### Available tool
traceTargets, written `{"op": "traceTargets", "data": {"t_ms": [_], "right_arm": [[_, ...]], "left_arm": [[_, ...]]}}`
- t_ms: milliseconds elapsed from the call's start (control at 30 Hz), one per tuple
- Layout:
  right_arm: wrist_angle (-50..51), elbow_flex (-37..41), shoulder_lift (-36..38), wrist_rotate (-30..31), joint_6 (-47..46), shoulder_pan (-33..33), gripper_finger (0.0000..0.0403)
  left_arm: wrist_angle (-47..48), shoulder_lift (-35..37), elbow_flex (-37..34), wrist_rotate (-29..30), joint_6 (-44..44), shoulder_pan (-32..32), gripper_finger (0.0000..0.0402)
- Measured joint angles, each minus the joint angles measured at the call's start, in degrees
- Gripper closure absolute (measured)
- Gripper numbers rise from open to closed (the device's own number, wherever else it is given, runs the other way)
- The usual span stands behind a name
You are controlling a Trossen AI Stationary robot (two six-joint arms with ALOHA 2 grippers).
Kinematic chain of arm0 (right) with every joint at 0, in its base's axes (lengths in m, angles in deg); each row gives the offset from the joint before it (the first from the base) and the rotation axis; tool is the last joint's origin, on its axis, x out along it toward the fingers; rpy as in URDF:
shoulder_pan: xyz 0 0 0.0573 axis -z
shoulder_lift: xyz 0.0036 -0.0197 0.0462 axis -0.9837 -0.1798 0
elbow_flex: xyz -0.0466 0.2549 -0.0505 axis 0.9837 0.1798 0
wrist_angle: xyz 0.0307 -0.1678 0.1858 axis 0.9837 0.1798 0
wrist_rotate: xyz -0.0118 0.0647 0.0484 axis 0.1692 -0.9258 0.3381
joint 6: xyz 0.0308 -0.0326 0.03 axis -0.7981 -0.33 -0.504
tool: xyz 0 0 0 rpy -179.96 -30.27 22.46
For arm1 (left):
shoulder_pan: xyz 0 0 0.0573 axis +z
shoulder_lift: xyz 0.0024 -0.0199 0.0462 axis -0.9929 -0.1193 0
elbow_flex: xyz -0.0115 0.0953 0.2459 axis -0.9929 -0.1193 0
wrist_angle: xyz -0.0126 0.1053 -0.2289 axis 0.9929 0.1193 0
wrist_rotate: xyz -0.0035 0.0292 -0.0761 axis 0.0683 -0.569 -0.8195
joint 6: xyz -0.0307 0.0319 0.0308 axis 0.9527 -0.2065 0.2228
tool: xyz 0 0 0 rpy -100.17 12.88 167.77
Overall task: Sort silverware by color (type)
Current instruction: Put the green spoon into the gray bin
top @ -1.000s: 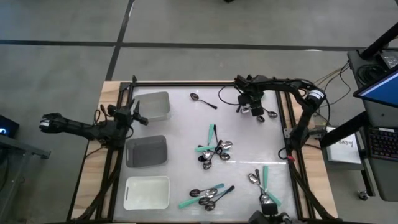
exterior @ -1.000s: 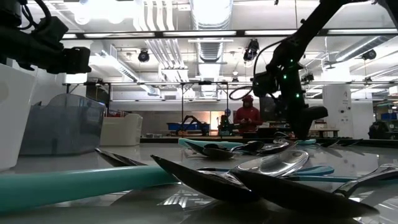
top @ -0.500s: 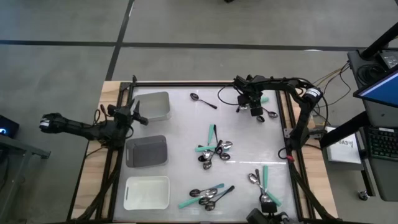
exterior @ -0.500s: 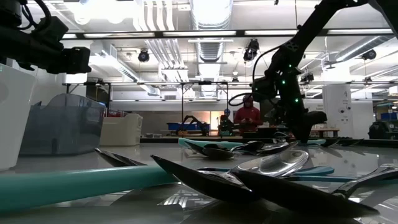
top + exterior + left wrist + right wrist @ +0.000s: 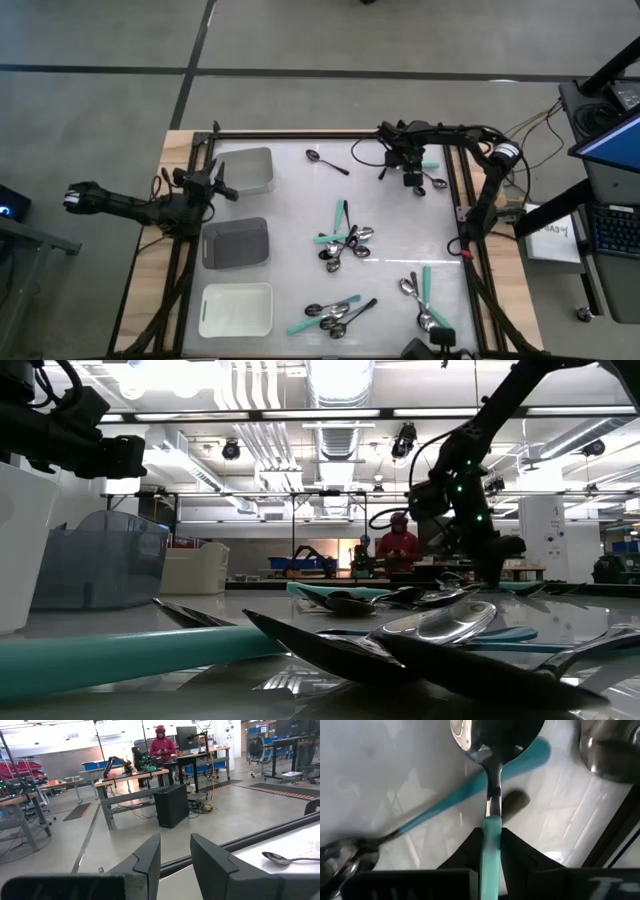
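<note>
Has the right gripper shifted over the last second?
Barely. In the high view the right gripper has stayed in nearly the same spot, jaws closed on a teal-handled spoon.

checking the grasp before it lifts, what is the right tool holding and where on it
The right tool is shut on a teal-handled spoon, gripping its teal handle, bowl pointing away.

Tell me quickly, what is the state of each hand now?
Left hand: open, holding nothing, beside the trays.
Right hand: closed on a teal-handled spoon at the table's far right corner.
</note>
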Motion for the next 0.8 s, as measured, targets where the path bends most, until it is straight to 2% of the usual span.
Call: {"op": "traceTargets", "data": {"t_ms": [233, 300, 433, 533, 667, 800], "right_arm": [[1.79, 0.0, 5.46, -1.24, -4.53, -0.61, 0.037], [1.84, 0.0, 7.99, -5.37, -7.03, -1.54, 0.037], [1.12, 0.0, 13.07, -17.56, -15.23, -5.21, 0.037], [-1.8, 0.0, 16.87, -21.8, -20.4, -10.66, 0.037], [-10.34, -0.01, 19.88, -22.04, -24.06, -20.38, 0.037], [-21.96, -0.02, 19.37, -22.19, -28.94, -29.72, 0.037]], "left_arm": [[0.0, 0.01, 0.0, 0.0, 0.0, 0.02, 0.0312], [0.0, 0.02, 0.0, 0.0, 0.0, 0.02, 0.0312], [0.0, 0.02, 0.02, 0.01, 0.01, 0.02, 0.0312], [0.0, 0.02, 0.02, 0.0, 0.02, 0.02, 0.0312], [0.0, 0.01, 0.01, 0.01, 0.0, 0.02, 0.0312], [0.0, 0.02, 0.02, 0.0, 0.01, 0.01, 0.0312]]}}
